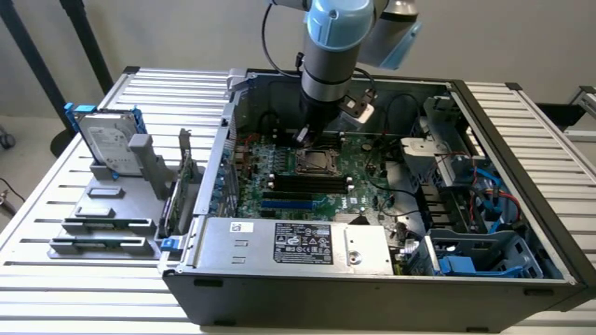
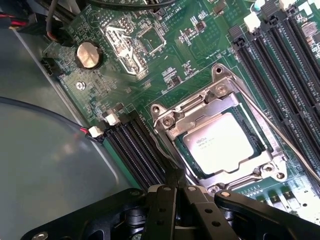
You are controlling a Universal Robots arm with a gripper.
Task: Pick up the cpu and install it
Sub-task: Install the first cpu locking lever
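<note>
Hovering low inside the open computer case (image 1: 373, 293), the arm (image 1: 326, 77) has its jaws pinched tight together with nothing between them, so it's empty-handed, folks. And look where the cpu (image 2: 220, 142) is: it's lying flat in the socket on the green motherboard (image 2: 100, 85), silver top facing up, with the metal retention frame (image 2: 167, 117) folded down over its rim. That reads to me as a chip already seated, not one waiting to be fetched.

Now the geometry that matters. In the exterior view the tips of the jaws hang just above the board, and the cpu (image 1: 315, 159) sits right beneath them, a touch toward the exterior view's right. From the wrist camera the closed tips point at the near corner of the frame, just beside it and apparently clear of the chip itself. The chip is square, so it has no long axis to speak of, but its edges run on a diagonal to the line of the jaws.

Dark memory slots (image 2: 135, 150) flank the socket closely. A thin wire lever (image 2: 295, 155) runs along the socket's far side. Tight quarters down there!
</note>
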